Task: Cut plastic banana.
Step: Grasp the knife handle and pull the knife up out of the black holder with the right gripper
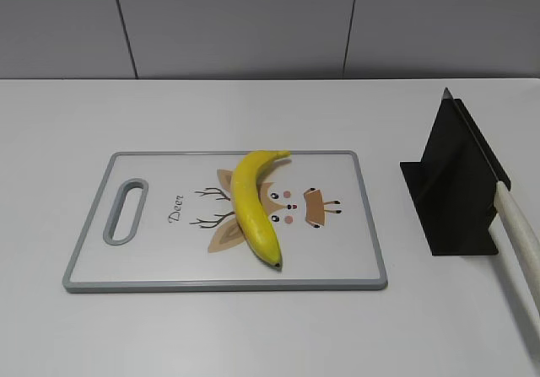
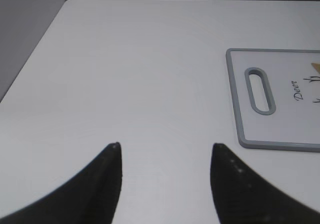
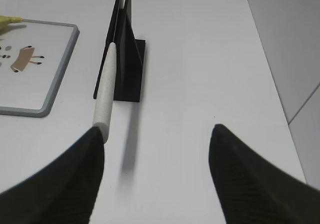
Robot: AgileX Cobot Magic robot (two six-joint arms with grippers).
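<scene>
**Banana on the board, knife in its stand, both grippers empty**

Banana (image 1: 256,208): it lies across the middle of the board (image 1: 363,225), at the centre of the exterior view. Its greenish stem end points to the upper right, near the board's far edge. Its dark tip points to the lower right, near the near edge. The curve bulges toward the left of the frame, over a printed deer cartoon. Only the stem end shows, at the far left edge of the right wrist view.

The knife (image 1: 519,229) sits in a black stand (image 1: 451,187) at the right of the exterior view, well apart from the board. Its pale handle slants toward the lower right corner.

The left gripper (image 2: 165,151) fills the bottom of its wrist view. Its jaws are spread wide over bare table, with nothing between them, and the board's slotted handle end lies at the right edge. The right gripper (image 3: 157,134) also stands wide open and holds nothing. The knife handle's end lies just beside its left finger; I cannot tell whether they touch.

The banana looks glossy, rigid and light, so it would probably slide or roll under a blade. Steadying it near the stem end, clear of the middle, seems the safest hold.
</scene>
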